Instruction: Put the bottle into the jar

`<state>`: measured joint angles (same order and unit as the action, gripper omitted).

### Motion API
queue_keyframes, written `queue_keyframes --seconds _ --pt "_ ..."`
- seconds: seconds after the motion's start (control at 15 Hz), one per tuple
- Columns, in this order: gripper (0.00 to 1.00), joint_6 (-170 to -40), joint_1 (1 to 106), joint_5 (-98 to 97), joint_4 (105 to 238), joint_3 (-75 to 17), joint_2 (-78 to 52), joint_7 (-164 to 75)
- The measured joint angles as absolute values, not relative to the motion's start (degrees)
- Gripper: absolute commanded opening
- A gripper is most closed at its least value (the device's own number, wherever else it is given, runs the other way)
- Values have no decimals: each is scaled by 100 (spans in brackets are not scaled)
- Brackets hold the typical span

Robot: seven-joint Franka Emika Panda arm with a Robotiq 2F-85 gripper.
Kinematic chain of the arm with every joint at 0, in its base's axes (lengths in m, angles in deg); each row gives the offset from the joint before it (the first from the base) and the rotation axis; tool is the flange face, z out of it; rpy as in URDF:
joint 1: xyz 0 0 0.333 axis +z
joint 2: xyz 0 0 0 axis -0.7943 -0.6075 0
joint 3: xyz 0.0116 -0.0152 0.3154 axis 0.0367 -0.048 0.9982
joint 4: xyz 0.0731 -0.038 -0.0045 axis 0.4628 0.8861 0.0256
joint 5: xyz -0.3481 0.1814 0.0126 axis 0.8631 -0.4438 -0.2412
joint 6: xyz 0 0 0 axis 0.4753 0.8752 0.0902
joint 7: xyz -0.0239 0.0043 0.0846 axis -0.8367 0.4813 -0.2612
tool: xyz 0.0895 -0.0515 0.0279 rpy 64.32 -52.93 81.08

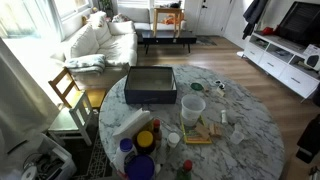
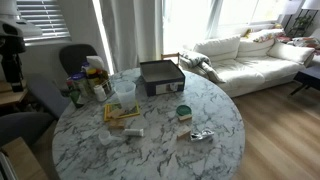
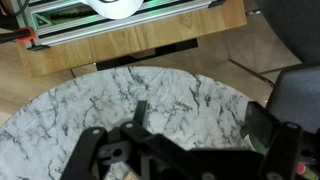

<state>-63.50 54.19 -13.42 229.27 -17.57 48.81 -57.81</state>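
Note:
The jar (image 1: 193, 105) is a translucent milky-white cup that stands upright on the round marble table (image 1: 250, 130), just in front of the dark box; it also shows in an exterior view (image 2: 125, 95). A small white bottle-like item (image 1: 223, 118) lies on the table near the jar, and it also shows in an exterior view (image 2: 133, 131). My gripper (image 3: 200, 125) shows in the wrist view and at the edge of both exterior views, open and empty, above bare marble (image 3: 150, 90) near the table's edge. Neither jar nor bottle shows in the wrist view.
A dark rectangular box (image 1: 150, 85) (image 2: 160, 75) stands at the table's back. A wooden board (image 1: 200, 130) lies by the jar. Purple-lidded containers (image 1: 140, 165) and other bottles (image 2: 85, 85) crowd one edge. A green-lidded tin (image 2: 184, 112) and chairs (image 1: 68, 90) are nearby.

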Motion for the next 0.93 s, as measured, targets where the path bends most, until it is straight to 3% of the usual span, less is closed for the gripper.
queue_keyframes --seconds 0.47,0.93 --pt "100 -6617 5292 -1362 22935 -1739 4872 -6137" --pt "100 -9662 4416 -1365 23156 -1956 4078 -6459"
